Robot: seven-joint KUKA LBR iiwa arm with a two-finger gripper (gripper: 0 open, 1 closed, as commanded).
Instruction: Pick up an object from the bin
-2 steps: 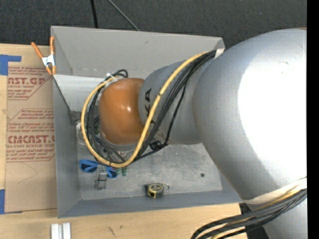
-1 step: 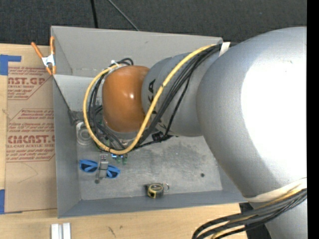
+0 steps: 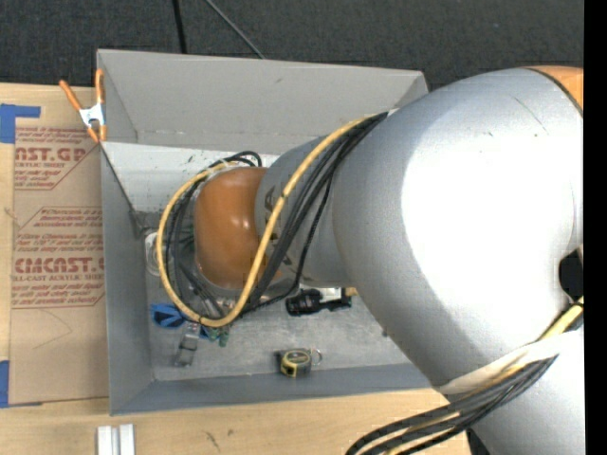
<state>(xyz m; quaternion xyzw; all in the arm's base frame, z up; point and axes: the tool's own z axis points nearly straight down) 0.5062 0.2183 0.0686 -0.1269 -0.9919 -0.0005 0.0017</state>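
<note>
Going front to back through the grey bin [image 3: 128,292], with the orange cover [image 3: 228,227] on the robot's wrist as my reference. Closest to the camera, below the cover and a bit to its right in the view, a little yellow-and-black tape measure [image 3: 297,361] lay on the floor near the front wall. Just off the cover's lower left corner sat a small grey piece [image 3: 186,350], with a blue piece [image 3: 168,316] right behind it and a tiny green bit [image 3: 220,338] next to them. The gripper [image 3: 199,325] was down low in that same corner, poking out from under the cover right above those bits. Honestly there was no way to make out whether it was clenched or released, or whether it had any of them. Right of the cover's lower edge, partly under the big silver arm [image 3: 474,226], lay a black gadget [image 3: 316,300] with a white end. Yellow and black cables [image 3: 167,218] looped around the cover. Further back, touching the cover's left side, was a clear roundish thing [image 3: 151,250] that I couldn't identify.
</note>
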